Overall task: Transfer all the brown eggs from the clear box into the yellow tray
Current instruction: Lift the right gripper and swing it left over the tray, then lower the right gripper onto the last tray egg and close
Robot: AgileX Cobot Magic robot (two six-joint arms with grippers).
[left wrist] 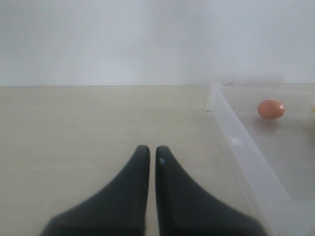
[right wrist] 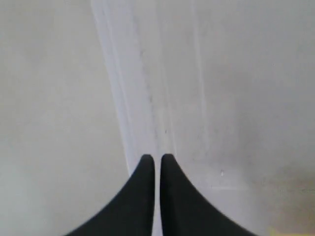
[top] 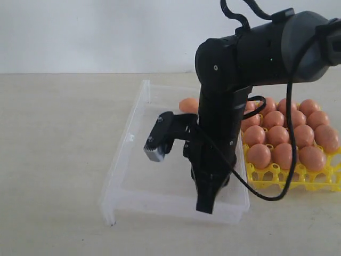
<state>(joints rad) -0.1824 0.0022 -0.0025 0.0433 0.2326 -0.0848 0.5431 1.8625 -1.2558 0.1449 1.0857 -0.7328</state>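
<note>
One brown egg (top: 187, 104) lies alone at the far end of the clear box (top: 123, 162). It shows again as the egg (left wrist: 270, 109) inside the box (left wrist: 235, 141) in the left wrist view. Several brown eggs (top: 277, 135) fill the yellow tray (top: 277, 176) just right of the box. My right gripper (top: 205, 206) points down at the box's near wall (right wrist: 129, 98), well short of the lone egg. Its jaws (right wrist: 157, 158) are shut with nothing between them. My left gripper (left wrist: 152, 150) is shut and empty over bare table, left of the box.
The right arm (top: 250, 53) reaches in from the upper right and hides part of the box and the tray's left edge. Its wrist camera (top: 159, 140) hangs over the box floor. The beige tabletop (top: 58, 149) runs back to a white wall.
</note>
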